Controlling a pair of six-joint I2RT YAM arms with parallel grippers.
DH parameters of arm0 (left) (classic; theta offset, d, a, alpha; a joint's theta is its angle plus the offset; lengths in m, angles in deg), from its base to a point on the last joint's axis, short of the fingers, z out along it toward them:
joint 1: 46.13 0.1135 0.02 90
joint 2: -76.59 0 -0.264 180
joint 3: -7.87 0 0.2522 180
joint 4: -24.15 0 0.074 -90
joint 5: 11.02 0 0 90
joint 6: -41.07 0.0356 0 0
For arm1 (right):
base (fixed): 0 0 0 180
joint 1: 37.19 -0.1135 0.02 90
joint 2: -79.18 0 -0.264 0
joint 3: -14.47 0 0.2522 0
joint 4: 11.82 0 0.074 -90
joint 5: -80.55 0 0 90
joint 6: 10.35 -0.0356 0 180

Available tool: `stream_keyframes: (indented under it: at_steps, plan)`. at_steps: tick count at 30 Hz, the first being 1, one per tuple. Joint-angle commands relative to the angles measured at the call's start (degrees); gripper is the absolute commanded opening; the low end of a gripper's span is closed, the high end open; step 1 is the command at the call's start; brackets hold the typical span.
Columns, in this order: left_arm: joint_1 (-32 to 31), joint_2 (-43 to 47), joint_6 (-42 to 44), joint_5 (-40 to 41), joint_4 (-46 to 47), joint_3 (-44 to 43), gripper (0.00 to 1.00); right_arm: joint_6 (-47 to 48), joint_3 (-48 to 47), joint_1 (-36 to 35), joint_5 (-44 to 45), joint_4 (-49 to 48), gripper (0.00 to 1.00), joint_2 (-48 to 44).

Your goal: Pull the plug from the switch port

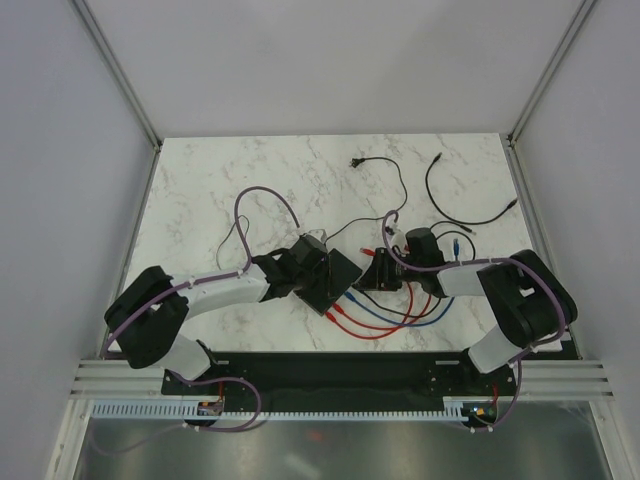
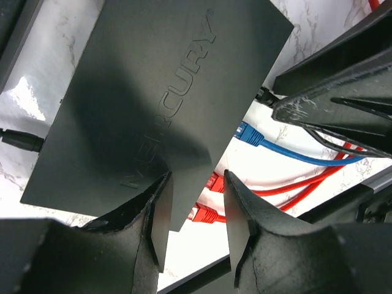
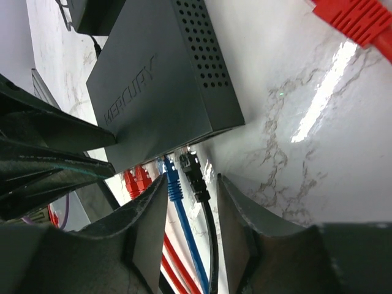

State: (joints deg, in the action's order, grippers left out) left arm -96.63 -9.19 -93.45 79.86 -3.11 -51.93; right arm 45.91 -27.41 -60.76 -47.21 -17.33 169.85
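Switch (image 3: 153, 86) lies flat on the marble table (image 1: 250, 180), near centre, w/ its port side facing diagonally, to the right and near and black, blue and red plugs all seated. R gripper (image 3: 191, 190) is low at that side, jaws partway apart and holding nothing. The black plug (image 3: 193, 176) and its cable sit in the gap, neither finger touching them as far as I can see. L gripper (image 2: 196, 190) hangs over the switch's near corner, jaws also partway apart w/ the corner and red plugs (image 2: 208, 199) showing between them; nothing clamped, and can't tell if it presses on the box. Risks, as I judge them: blue plug (image 3: 172, 184) is just beside the black one, so a slightly off closing could catch both or nip the wrong one. Gripping the cable instead of the plug body would strain the cord and likely slip. If the latch tab isn't released, or L isn't really pinning the switch, the pull will prob. drag the whole box along. Both grippers are crowded at the same edge, so a bump is possible.
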Motion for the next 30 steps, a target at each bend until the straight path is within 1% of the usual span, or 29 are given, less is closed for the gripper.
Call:
stream_keyframes:
  at_steps: [1, 3, 8, 13, 17, 18, 22, 23, 24, 25, 26, 27, 29, 30]
  plan:
    - [0.14, 0.61, 0.3, -0.62, 2.95, 1.3, 0.46, -1.24, -1.85, -0.25, -1.53, -4.63, 0.44, 1.78]
    - [0.14, 0.61, 0.3, -1.93, 3.3, 1.48, 0.45, -1.68, -2.03, -0.42, -1.71, -5.78, 0.42, 2.93]
    - [0.14, 0.7, 0.21, -2.64, 3.74, 1.75, 0.45, -3.44, -2.11, -0.33, -1.88, -7.89, 0.42, 4.42]
    - [0.14, 0.96, 0.21, -2.99, 3.92, 1.74, 0.44, -3.71, -2.64, -0.33, -1.71, -7.72, 0.41, 5.74]
    - [0.14, 1.05, 0.22, -3.43, 4.0, 1.83, 0.44, -3.18, -2.38, -0.33, -1.53, -7.45, 0.32, 6.53]
    - [0.14, 0.88, 0.3, -3.35, 4.0, 1.92, 0.44, -2.92, -2.29, -0.33, -1.53, -7.54, 0.28, 6.53]
    - [0.14, 0.61, 0.3, -3.35, 4.09, 2.01, 0.44, -3.0, -1.85, -0.25, -0.39, -7.36, 0.27, 6.71]
    - [-0.03, 0.52, 0.3, -3.43, 4.09, 1.92, 0.44, -3.09, -1.94, -0.33, 0.05, -7.19, 0.24, 6.8]
    - [-0.04, 0.18, 0.3, -3.43, 4.09, 1.75, 0.44, -3.26, -2.29, -0.33, 0.75, -6.49, 0.17, 6.97]
    - [-0.04, 0.0, 0.48, -3.43, 4.09, 1.48, 0.44, -3.35, -2.64, -0.25, 1.19, -5.96, 0.13, 7.58]
    - [-0.21, -0.61, 0.91, -2.82, 3.92, 1.22, 0.46, -3.7, -3.08, -0.33, 1.37, -5.44, 0.09, 7.94]
    - [-0.47, -0.88, 1.0, -2.47, 2.79, 0.26, 0.49, -3.71, -3.87, -0.33, 1.55, -4.04, 0.02, 8.46]
    - [-1.26, -2.54, 1.71, -1.06, 1.03, -1.32, 0.58, -3.79, -4.49, -0.33, 1.72, -2.62, 0.0, 9.43]
    - [-1.53, -2.99, 1.8, 0.94, -1.16, -2.2, 0.59, -3.79, -4.58, -0.33, 1.72, -2.1, 0.0, 9.61]
